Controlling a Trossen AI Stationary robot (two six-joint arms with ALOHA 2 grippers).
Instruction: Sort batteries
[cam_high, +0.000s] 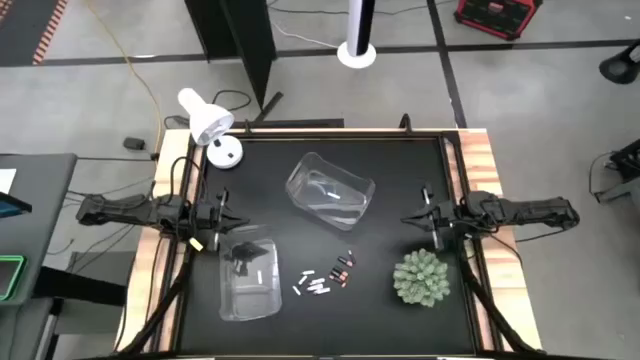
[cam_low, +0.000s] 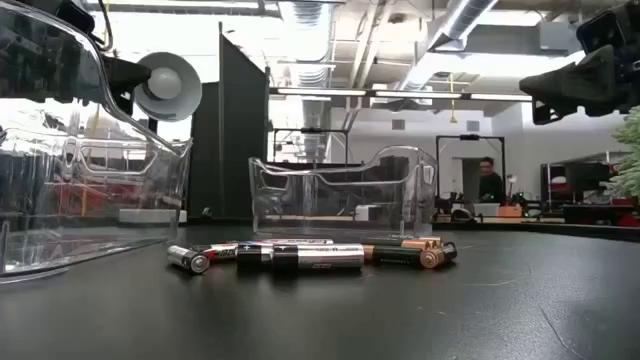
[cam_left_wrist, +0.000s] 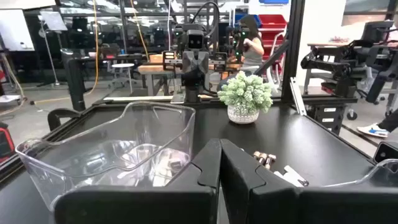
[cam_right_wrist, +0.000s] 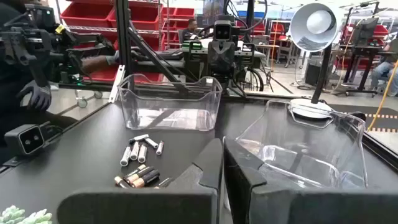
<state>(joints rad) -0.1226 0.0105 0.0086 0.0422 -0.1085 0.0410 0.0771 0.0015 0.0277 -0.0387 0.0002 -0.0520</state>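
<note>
On the mat, front centre: batteries (cam_high: 325, 277) lay loose in a cluster, silvery ones left, dark copper-tipped ones right.
Long axes: mixed, mostly slanted.
Left gripper (cam_high: 222, 213): fingers pressed together, empty, beside left bin (cam_high: 248, 280).
Right gripper (cam_high: 412, 216): fingers nearly together, empty.
Nearer arm: roughly equal; cannot tell.
Far bin (cam_high: 330, 190): beyond the batteries.

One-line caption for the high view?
Both arms wait at the table's sides, left gripper and right gripper shut, batteries loose between two clear bins.
</note>
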